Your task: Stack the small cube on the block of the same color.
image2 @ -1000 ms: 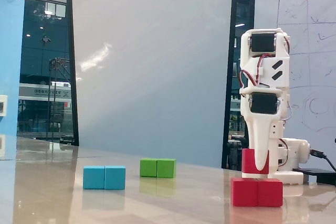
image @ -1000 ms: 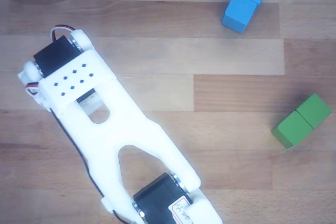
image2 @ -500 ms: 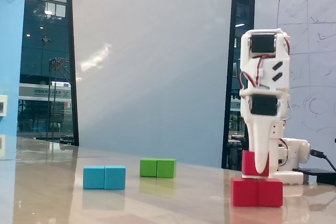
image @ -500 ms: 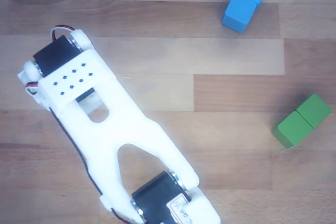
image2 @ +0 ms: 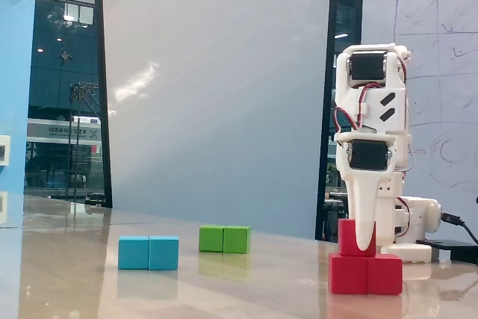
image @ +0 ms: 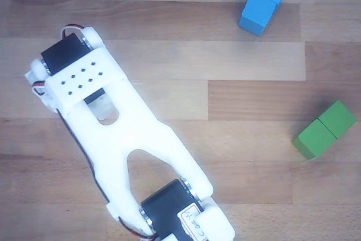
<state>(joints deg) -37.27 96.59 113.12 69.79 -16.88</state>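
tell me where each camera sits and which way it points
Other view: sits above, looking straight down at the wooden table; the white arm fills the left and hides the red pieces.
Fixed view: sits low, near table height, looking sideways; the arm stands upright, its jaws around the small cube sitting on the red block.
Shared: the arm, the blue block and the green block.
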